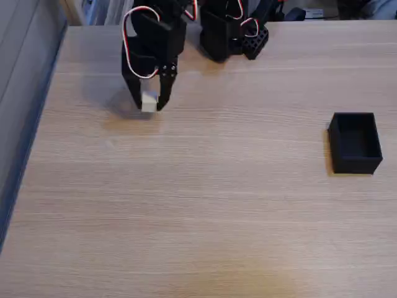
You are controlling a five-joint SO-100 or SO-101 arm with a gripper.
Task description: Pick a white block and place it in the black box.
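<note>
Fixed view, looking down on a pale wooden table [205, 211] with fine grain running across it. Along the left edge lies a grey strip of floor or wall, with a darker blue-grey band beside the tabletop. On the left part of the table, toward the far side, the black gripper [149, 102] points down, with red and white wires [131, 37] looping over its upper body. Its two fingers stand on either side of the white block [149, 101], and the jaws look closed against it, though whether the block rests on the wood or is just raised cannot be told. The block is a tiny plain cube, matte, slightly shaded on its lower face. Just right of the gripper, at the far edge, sits the arm's black base [226, 34] with more wires. The wide stretch of wood to the right is bare. Well apart, near the right edge, stands the black box [355, 143]: small, matte, thin-walled, open on top, its dark inside showing.
</note>
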